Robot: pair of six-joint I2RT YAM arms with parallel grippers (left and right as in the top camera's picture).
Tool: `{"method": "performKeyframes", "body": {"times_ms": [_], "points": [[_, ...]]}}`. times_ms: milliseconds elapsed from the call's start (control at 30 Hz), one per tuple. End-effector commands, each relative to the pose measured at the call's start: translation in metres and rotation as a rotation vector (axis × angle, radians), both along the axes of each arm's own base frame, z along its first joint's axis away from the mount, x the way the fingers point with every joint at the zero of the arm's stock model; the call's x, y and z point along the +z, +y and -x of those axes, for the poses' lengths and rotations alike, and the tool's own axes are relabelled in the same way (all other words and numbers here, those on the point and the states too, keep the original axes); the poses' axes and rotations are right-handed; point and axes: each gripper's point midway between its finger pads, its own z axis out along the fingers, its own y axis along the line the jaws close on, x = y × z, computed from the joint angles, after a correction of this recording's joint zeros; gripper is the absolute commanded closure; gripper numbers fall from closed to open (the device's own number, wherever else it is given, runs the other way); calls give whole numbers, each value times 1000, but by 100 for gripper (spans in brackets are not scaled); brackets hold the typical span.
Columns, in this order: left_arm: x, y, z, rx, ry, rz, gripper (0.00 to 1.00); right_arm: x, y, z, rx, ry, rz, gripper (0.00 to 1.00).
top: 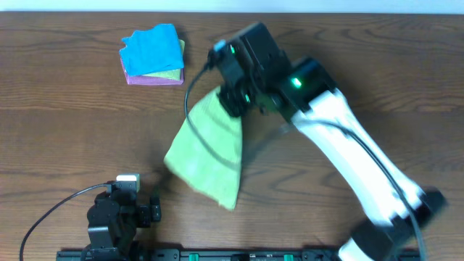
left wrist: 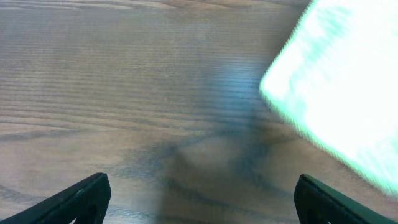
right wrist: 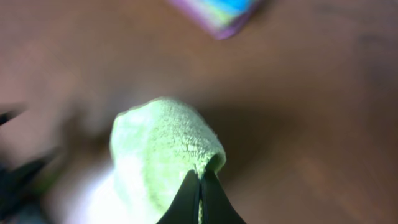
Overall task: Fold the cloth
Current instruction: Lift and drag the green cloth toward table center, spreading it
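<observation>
A light green cloth (top: 206, 148) hangs lifted above the middle of the table, its lower edge near the wood. My right gripper (top: 233, 98) is shut on the cloth's top corner; the right wrist view shows the pinched cloth (right wrist: 163, 149) at the fingertips (right wrist: 201, 177). My left gripper (top: 148, 210) rests at the table's front left, open and empty; its fingers (left wrist: 199, 199) frame bare wood, with the green cloth (left wrist: 342, 93) at upper right.
A stack of folded cloths (top: 153, 56), blue on top of green and purple, lies at the back left, also seen in the right wrist view (right wrist: 221, 12). A black cable (top: 51, 210) curls by the left arm.
</observation>
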Motion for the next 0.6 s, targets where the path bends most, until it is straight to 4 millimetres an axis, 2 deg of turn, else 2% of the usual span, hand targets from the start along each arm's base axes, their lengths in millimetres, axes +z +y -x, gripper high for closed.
{"method": "performKeyframes", "body": {"times_ms": [0,33,100,167,200,267,333,367,500,567], "points": [[-13,1,9,-14,56,-23,5,-31,-47,-80,-263,-110,129,99],[-13,0,9,-14,56,-23,5,-34,-56,-104,-326,-149,113,98],[-13,1,9,-14,56,-23,5,-34,-65,-129,-380,-186,70,98],[-13,0,9,-15,56,-22,5,-32,-73,-139,-410,-206,53,75],[-13,0,9,-16,56,-21,5,-31,-75,-141,-417,-209,53,48],[-13,0,9,-16,56,-21,5,-27,-80,-135,-424,-205,68,35],[-12,0,8,-15,53,-21,5,-22,-83,-126,-433,-186,70,14],[-11,0,7,-16,47,-21,4,-18,-87,-117,-453,-162,64,9],[-9,0,6,-16,38,-22,5,-11,-82,-79,-407,-41,25,7],[-4,-4,1,-30,10,-6,5,-19,-75,-54,-315,51,30,7]]}}
